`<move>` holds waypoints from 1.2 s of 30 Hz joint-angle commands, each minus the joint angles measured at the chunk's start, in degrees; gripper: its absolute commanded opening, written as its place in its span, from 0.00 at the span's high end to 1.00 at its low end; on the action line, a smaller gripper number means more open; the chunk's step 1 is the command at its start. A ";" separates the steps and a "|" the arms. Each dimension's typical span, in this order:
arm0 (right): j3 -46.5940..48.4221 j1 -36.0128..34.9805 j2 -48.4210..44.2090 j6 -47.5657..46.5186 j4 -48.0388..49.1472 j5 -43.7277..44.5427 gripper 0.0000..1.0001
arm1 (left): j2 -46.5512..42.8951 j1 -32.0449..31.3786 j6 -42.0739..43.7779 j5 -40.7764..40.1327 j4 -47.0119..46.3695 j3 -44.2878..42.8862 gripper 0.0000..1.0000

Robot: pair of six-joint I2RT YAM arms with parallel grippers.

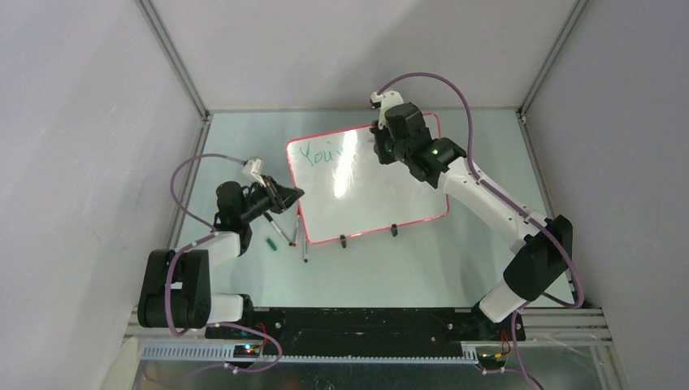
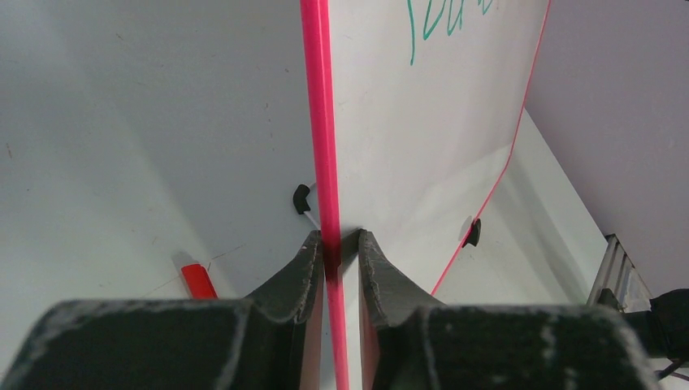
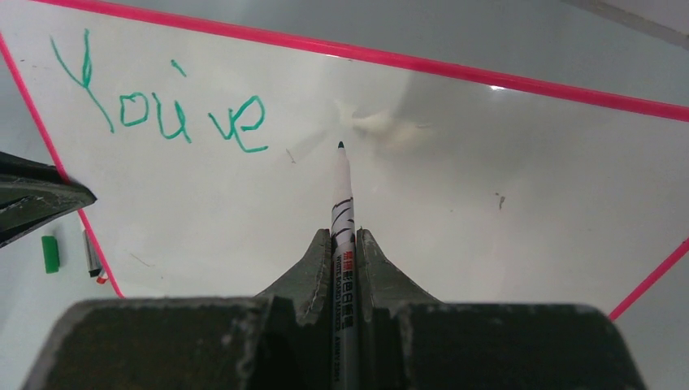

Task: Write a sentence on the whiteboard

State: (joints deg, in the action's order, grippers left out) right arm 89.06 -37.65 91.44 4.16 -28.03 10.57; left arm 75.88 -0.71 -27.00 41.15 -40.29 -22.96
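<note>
The left hand (image 2: pixel 340 242) pinched the whiteboard (image 2: pixel 422 146) by its pink rim. The right hand (image 3: pixel 344 237) clamped a marker (image 3: pixel 343 175). Overhead, glare hid the end of the sentence (image 1: pixel 321 154).

Ahead of the marker (image 3: pixel 344 203) in the right jaws the whiteboard (image 3: pixel 504 195) is bare; the sentence (image 3: pixel 162 114) lies to their left. Loose pens (image 1: pixel 282 233) lie on the desk (image 1: pixel 455 268) by the left jaws.

The whiteboard (image 1: pixel 382 195) is glossy white, throwing glare just ahead of the right tool (image 3: pixel 342 236). Its rim (image 2: pixel 321 122) looks like smooth pink plastic. The right tool and the left tool (image 2: pixel 337 242) have matt dark fingers (image 2: pixel 301 268), rough and scuffed pale at the edges. The marker (image 3: pixel 344 203) between the right tool's fingers has a smooth printed barrel. The worktop (image 1: pixel 390 268) is pale and lightly scratched.
</note>
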 commanded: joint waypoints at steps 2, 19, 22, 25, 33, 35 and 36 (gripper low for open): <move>0.70 -1.78 -2.01 -1.11 1.58 0.12 1.00 | 0.60 0.36 1.57 -3.91 1.21 1.63 1.00; -3.33 -9.89 -2.10 1.11 2.04 -0.79 1.00 | 0.62 0.36 1.40 -4.03 1.31 1.59 1.00; -3.08 -10.34 -1.67 1.62 1.58 -0.04 1.00 | 0.63 0.36 1.36 -4.05 1.36 1.56 1.00; -3.10 -10.98 -1.06 1.62 1.37 1.52 1.00 | 0.75 0.36 1.42 -4.09 1.44 1.45 1.00; -2.56 -11.11 -0.89 -0.08 0.53 6.60 1.00 | 0.63 0.36 1.51 -5.09 2.59 1.17 1.00; -2.01 -9.89 -1.61 -0.62 0.37 6.63 1.00 | 0.64 0.36 1.58 -5.15 2.59 1.24 1.00; -1.85 -9.50 -2.01 -0.81 0.15 6.70 1.00 | 0.62 0.36 1.59 -5.23 2.63 1.25 1.00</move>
State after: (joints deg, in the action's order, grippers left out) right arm 85.08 -49.12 90.76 4.56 -28.23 14.33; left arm 75.88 -0.71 -27.55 40.64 -41.21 -22.50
